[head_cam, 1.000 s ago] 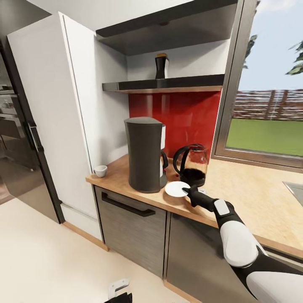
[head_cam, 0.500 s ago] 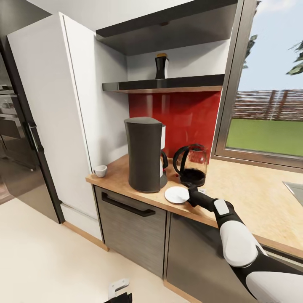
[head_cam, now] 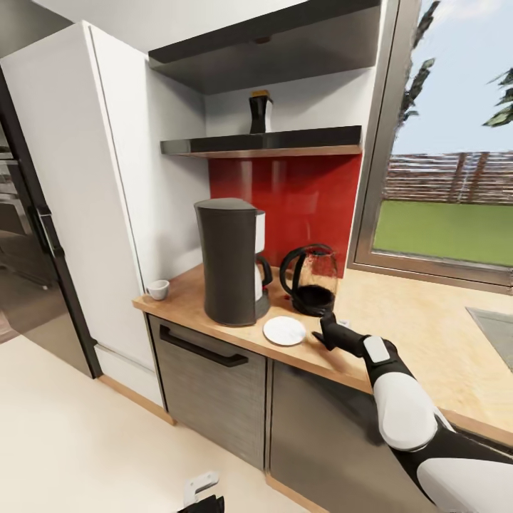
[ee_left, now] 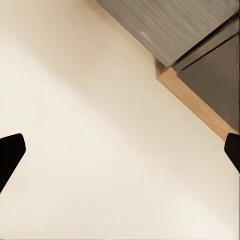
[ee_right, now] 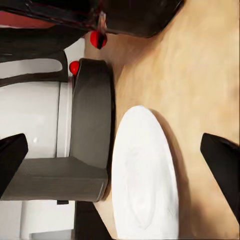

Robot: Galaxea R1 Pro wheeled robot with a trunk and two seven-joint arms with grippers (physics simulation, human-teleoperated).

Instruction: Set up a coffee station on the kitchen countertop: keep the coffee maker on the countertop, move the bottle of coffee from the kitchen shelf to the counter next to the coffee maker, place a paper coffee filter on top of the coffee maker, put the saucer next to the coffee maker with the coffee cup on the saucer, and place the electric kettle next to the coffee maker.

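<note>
From the head camera you see the saucer (head_cam: 284, 330) flat on the countertop (head_cam: 427, 328), just beside the coffee maker (head_cam: 229, 261) and in front of the electric kettle (head_cam: 309, 280), with your right gripper (head_cam: 320, 330) just off its rim. Your right wrist camera adds the detail: both fingers (ee_right: 222, 165) spread wide, nothing between them, the saucer (ee_right: 145, 175) lying close against the coffee maker's base (ee_right: 90, 135). The coffee cup (head_cam: 157, 289) sits near the counter's left end by the white cabinet; the bottle of coffee (head_cam: 260, 112) stands on the shelf (head_cam: 306, 140). Bare counter stretches toward the window. Your left gripper (ee_left: 120, 150) hangs spread over the floor (ee_left: 90, 125).
</note>
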